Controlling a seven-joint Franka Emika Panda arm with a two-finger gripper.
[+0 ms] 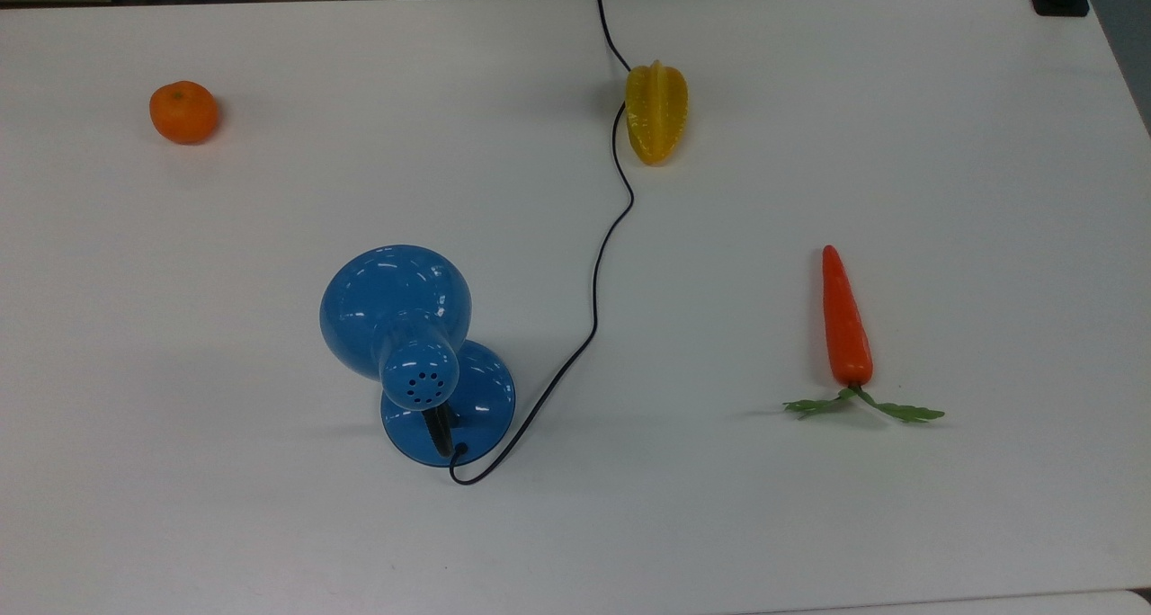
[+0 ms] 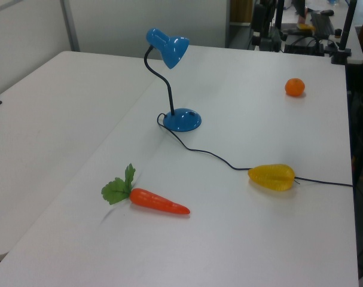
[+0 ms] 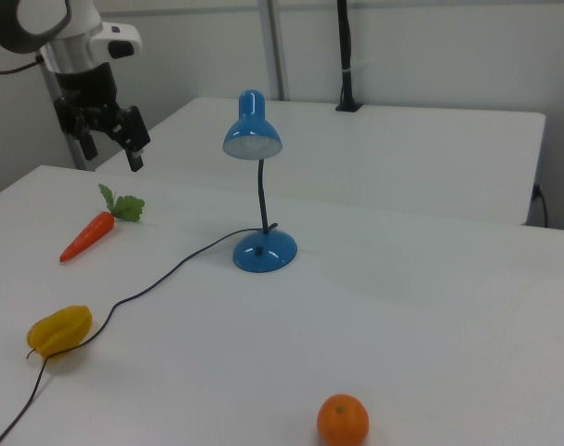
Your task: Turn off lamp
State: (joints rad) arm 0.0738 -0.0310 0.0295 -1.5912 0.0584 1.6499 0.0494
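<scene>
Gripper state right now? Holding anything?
Gripper: open, holding nothing, up in the air above the table, well clear of the lamp.
</scene>
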